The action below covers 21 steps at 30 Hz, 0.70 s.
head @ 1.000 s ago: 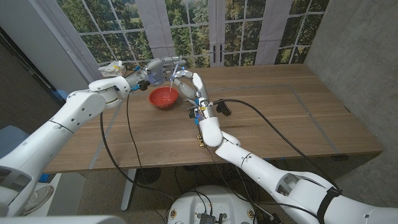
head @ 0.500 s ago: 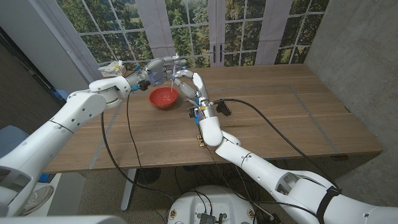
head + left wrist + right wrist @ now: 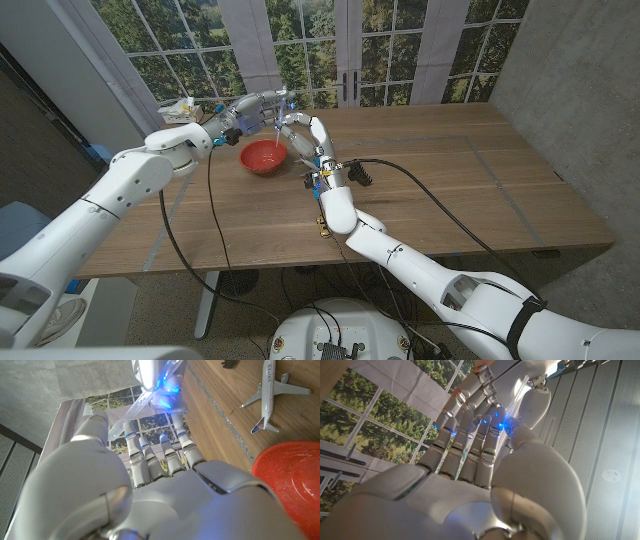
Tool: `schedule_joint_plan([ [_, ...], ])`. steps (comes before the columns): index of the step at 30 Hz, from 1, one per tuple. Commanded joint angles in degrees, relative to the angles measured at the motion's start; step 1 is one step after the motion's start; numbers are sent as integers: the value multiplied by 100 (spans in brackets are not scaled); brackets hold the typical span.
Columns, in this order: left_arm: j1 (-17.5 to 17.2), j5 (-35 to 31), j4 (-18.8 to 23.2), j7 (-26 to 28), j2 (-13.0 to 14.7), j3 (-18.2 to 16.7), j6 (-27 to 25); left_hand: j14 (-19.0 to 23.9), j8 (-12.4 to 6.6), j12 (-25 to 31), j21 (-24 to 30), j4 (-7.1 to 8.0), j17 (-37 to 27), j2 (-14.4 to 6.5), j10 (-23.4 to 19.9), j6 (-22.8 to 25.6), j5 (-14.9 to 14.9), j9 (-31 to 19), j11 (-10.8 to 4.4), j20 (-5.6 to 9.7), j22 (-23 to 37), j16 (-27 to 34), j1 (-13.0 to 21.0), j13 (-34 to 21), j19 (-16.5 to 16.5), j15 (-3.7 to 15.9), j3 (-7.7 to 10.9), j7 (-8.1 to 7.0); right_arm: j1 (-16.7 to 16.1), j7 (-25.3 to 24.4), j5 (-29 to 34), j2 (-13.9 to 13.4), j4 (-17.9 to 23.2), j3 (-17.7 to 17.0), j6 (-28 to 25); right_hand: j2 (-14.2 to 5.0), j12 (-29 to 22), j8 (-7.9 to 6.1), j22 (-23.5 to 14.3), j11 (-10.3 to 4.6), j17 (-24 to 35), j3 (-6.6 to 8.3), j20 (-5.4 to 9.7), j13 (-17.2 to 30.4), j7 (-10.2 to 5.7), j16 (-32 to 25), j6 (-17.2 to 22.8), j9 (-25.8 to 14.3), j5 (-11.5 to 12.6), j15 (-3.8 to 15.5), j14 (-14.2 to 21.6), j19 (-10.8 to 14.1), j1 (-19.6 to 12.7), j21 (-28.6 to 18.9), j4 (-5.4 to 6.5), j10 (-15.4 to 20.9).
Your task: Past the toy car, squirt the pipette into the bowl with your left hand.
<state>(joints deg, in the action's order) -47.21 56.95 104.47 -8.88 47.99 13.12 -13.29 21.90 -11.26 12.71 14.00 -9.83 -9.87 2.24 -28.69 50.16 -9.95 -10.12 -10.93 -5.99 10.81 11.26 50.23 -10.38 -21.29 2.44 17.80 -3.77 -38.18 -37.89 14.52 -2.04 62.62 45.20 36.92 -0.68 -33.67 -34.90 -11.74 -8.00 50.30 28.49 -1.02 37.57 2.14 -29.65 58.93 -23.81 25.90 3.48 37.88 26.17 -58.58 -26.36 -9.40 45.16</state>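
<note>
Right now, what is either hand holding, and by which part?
The right hand pinches the clear pipette near its middle with its fingertips. One end lies by the thumb of the left hand; a grip there cannot be told.

The windows (image 3: 300, 45) along the top of the head view are printed on a backdrop; the wooden table (image 3: 420, 190) is lit evenly with soft, faint shadows. Straight lines bow slightly toward the frame edges. In both wrist views the close white hands look soft-focused, with blue glow spots at upper centre.
</note>
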Motion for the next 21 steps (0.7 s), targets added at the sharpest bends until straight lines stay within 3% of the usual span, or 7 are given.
schedule_joint_plan([
  [1,-159,7,173,678,-101,-104,21,75,9,19,28,9,-10,-4,-98,-5,-4,-14,-20,60,21,52,89,-13,-73,314,26,-30,105,-1,-89,61,-174,-4,19,13,7,-42,-7,-41,27,26,10,10,-22,27,20,-7,39,819,68,-36,49,-30,7,64],
  [6,-154,128,169,799,-180,-120,-43,145,-28,11,39,25,-15,-28,-156,179,-11,-9,-14,113,24,57,124,-11,-120,355,26,-50,129,-37,-58,54,-216,10,59,26,10,-44,-6,-45,39,27,10,6,-21,34,27,-5,42,820,76,-43,51,-39,1,67],
  [9,-82,181,120,735,-170,-84,-132,151,-27,11,32,61,-32,-187,-224,277,-25,-6,-11,85,30,51,172,-11,-111,365,79,-29,144,-32,-72,57,-256,16,105,22,15,-46,-5,-46,50,33,9,7,-18,46,36,-1,45,821,70,-55,51,-43,1,54],
  [12,17,187,50,571,-130,-24,-198,173,-15,-7,32,61,-31,-197,-203,282,-22,-5,-20,101,32,53,178,-11,-114,382,78,-21,162,-53,-43,56,-295,26,135,21,14,-43,-5,-52,60,35,7,1,-24,52,26,-1,46,818,71,-57,55,-50,4,68],
  [21,218,251,-110,222,-101,73,-306,81,-25,-99,0,54,-26,-411,-57,460,-17,-39,54,37,42,-17,297,-18,-47,305,146,139,232,-170,50,84,-450,52,261,30,15,-43,-4,-60,86,42,4,14,-47,70,52,20,50,826,79,-74,55,-65,-2,55],
])
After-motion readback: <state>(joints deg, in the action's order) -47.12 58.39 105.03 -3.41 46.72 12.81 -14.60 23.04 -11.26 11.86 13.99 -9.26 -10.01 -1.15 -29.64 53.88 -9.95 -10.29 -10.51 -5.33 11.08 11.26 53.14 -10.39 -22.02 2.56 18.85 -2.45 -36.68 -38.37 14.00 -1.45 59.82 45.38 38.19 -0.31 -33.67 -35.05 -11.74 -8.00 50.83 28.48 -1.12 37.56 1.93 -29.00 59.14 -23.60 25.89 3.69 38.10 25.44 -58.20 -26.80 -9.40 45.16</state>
